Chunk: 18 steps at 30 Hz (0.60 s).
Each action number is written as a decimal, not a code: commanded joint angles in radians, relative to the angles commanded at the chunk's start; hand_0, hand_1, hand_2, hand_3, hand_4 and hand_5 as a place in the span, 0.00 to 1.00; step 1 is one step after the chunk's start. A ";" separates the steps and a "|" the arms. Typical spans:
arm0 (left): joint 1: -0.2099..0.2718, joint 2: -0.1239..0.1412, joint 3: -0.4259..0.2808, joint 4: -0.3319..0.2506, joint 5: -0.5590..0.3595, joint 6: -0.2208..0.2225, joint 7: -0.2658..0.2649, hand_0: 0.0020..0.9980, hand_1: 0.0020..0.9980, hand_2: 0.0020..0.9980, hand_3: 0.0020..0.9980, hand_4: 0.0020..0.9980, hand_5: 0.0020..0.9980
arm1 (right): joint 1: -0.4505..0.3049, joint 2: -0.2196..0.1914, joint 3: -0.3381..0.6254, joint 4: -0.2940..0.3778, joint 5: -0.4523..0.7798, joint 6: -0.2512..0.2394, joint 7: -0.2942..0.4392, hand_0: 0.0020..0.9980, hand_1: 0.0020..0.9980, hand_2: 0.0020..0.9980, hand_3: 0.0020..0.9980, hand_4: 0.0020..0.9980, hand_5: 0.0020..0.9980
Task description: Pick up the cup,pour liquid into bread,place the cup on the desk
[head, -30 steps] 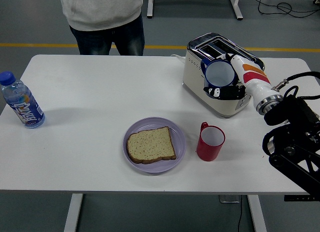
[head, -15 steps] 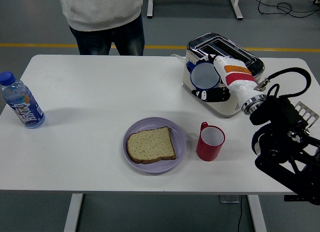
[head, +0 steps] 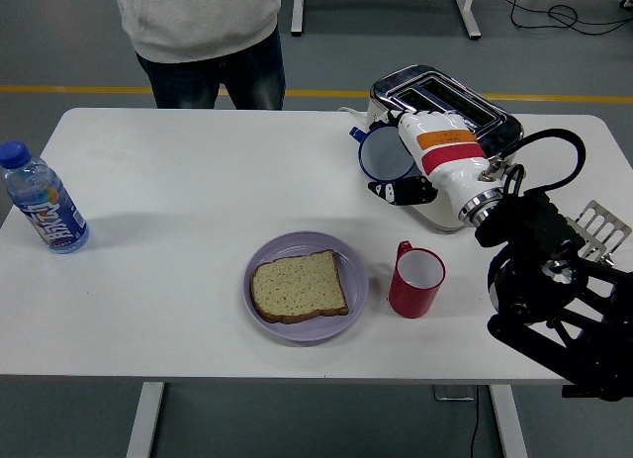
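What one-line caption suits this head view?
Right hand carries blue cup tilted, left of toaster, toward bread.

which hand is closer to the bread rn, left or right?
Right. The right hand is up and to the right of the bread, holding the blue cup in front of the toaster. The left hand is out of view.

The table (head: 178, 181) looks smooth, white and matt. The toaster (head: 492, 128) has a shiny metal top and glossy cream sides. Just left of the toaster, the blue cup (head: 384, 153) looks glossy. The bread (head: 297, 286) looks rough and grainy, on a smooth purple plate (head: 355, 265). The bottle (head: 45, 203) is clear plastic.
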 joint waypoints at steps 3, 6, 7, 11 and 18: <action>0.000 0.001 0.001 0.000 -0.001 0.000 0.000 0.71 0.72 0.74 0.58 0.28 1.00 | 0.006 0.003 -0.012 -0.009 -0.027 0.003 0.000 0.28 0.28 0.46 0.49 0.68 0.09; 0.000 0.001 0.000 0.000 -0.001 0.000 0.000 0.71 0.72 0.74 0.58 0.28 1.00 | 0.011 0.008 -0.022 -0.016 -0.045 0.006 -0.002 0.28 0.28 0.46 0.49 0.68 0.09; 0.000 0.001 0.000 0.000 -0.001 0.000 0.000 0.71 0.72 0.74 0.58 0.28 1.00 | 0.012 0.009 -0.023 -0.017 -0.047 0.006 -0.002 0.28 0.28 0.46 0.49 0.68 0.09; 0.000 0.001 0.000 0.000 -0.001 0.000 0.000 0.71 0.72 0.74 0.58 0.28 1.00 | 0.023 0.019 -0.033 -0.021 -0.071 0.009 -0.003 0.28 0.28 0.46 0.49 0.68 0.09; 0.002 0.001 -0.003 0.000 0.004 0.001 0.003 0.71 0.72 0.74 0.58 0.28 1.00 | 0.047 0.039 -0.060 -0.028 -0.123 0.009 -0.003 0.28 0.28 0.45 0.49 0.67 0.09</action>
